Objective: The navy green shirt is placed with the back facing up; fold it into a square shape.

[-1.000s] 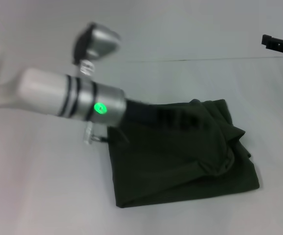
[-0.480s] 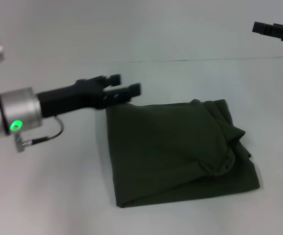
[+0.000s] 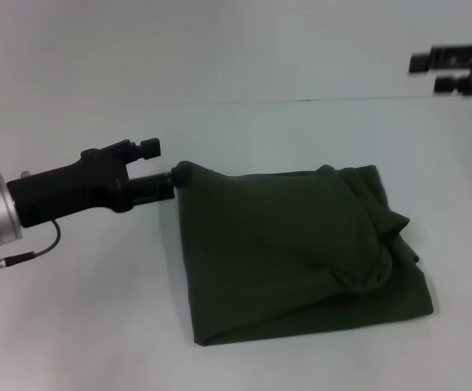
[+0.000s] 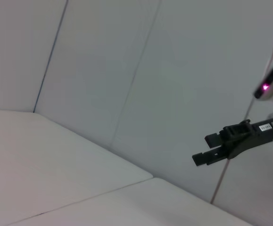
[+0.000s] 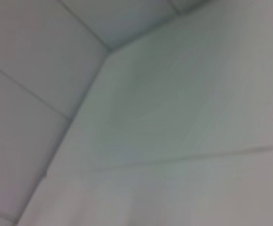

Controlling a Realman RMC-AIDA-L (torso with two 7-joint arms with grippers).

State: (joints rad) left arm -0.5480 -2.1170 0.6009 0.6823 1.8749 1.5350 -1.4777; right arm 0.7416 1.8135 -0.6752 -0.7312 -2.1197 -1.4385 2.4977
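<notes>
Lying folded into a rough square on the white table (image 3: 72, 326): dark olive-green knit shirt (image 3: 301, 252). Now retreating leftward with jaws parted, above its far-left corner: black left gripper (image 3: 164, 169). Hovering released beyond far-right edge: black right gripper (image 3: 421, 72).

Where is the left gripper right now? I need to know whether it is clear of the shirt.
In the head view the left gripper is on the left, at the far-left corner of the folded navy green shirt, its lower finger above that corner.

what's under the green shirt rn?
Only the white table shows around the navy green shirt, folded into a rough square. Anything beneath is covered by fabric. The left hand hovers above its far left corner; the right hand is raised away.
</notes>
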